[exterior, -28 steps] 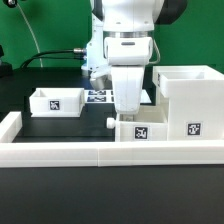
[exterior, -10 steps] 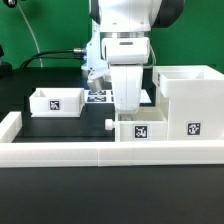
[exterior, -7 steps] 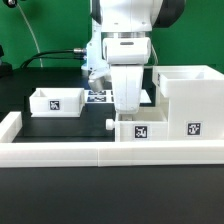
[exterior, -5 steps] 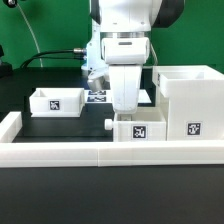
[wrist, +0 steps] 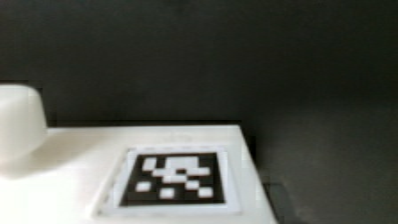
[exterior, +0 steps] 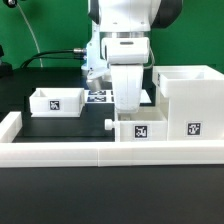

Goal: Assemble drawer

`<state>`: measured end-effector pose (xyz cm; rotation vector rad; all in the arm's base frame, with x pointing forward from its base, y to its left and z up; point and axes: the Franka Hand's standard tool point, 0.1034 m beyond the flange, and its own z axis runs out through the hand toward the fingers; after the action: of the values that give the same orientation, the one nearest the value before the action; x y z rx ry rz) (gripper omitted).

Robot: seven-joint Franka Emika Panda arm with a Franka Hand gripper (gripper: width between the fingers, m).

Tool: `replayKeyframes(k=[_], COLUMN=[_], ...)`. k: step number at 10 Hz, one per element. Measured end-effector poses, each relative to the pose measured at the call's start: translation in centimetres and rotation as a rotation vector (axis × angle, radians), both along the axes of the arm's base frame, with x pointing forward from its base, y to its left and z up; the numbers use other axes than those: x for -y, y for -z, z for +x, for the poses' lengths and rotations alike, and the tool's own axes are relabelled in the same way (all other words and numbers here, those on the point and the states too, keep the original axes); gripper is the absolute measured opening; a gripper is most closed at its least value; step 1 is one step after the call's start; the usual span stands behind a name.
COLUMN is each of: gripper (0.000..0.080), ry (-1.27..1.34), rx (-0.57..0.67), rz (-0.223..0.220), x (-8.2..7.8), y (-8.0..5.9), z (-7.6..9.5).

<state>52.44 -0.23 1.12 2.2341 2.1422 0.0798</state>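
Observation:
The drawer's tall boxy housing (exterior: 190, 95) stands at the exterior view's right, with a tag on its front. One small open-top tray (exterior: 140, 131) sits right beside it, its knob (exterior: 108, 124) pointing to the exterior view's left. My gripper (exterior: 127, 108) hangs straight down onto this tray's rim. Its fingertips are hidden behind the tray wall, so I cannot tell whether they grip it. The second tray (exterior: 55, 101) lies apart at the left. The wrist view shows a white tagged surface (wrist: 175, 178) and a rounded white part (wrist: 15, 115), with no fingers in sight.
The long low white border wall (exterior: 100, 150) runs along the front and up the left side. The marker board (exterior: 98, 97) lies flat behind the arm. A black cable and green backdrop are at the back left.
Almost nothing. The gripper stays over the near tray with only a tiny sideways shift. The near tray has shifted slightly with it; the far tray and the housing have not moved.

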Motion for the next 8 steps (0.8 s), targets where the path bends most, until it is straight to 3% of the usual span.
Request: replayKeyframes(k=[8], gripper=[0.0043], ry=[0.01], rx=[0.023], rz=[0.004], x=[-0.18], y=[0.03], z=[0.04])
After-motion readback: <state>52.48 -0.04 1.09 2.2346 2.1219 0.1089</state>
